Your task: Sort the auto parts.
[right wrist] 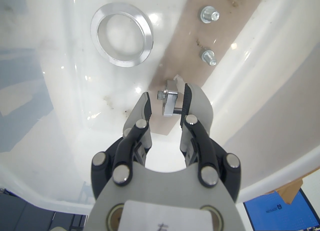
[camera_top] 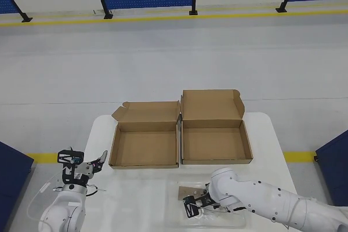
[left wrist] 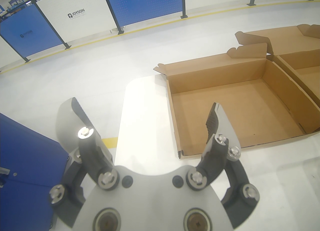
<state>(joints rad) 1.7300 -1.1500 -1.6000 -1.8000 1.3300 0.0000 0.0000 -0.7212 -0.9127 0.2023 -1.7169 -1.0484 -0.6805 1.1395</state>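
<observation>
Left box [camera_top: 144, 149] and right box [camera_top: 214, 145] stand close side by side at the far side of the bench [camera_top: 133, 197]. Tops are open and lids folded back, so entry from above is free, but passage between them is not. The left claw [left wrist: 145, 105], fingers spread, hangs near the left box's left wall. In the clear tray [right wrist: 250, 79] the right claw [right wrist: 167, 93] straddles a small plate [right wrist: 170, 100]. Beyond it lie a ring [right wrist: 148, 37], a bolt [right wrist: 209, 14] and a second bolt [right wrist: 208, 57], set apart from one another.

left box [camera_top: 144, 148], right box [camera_top: 214, 143] open, adjacent on table [camera_top: 261, 168]; right gripper [camera_top: 190, 206] in clear tray [camera_top: 220, 223].
</observation>
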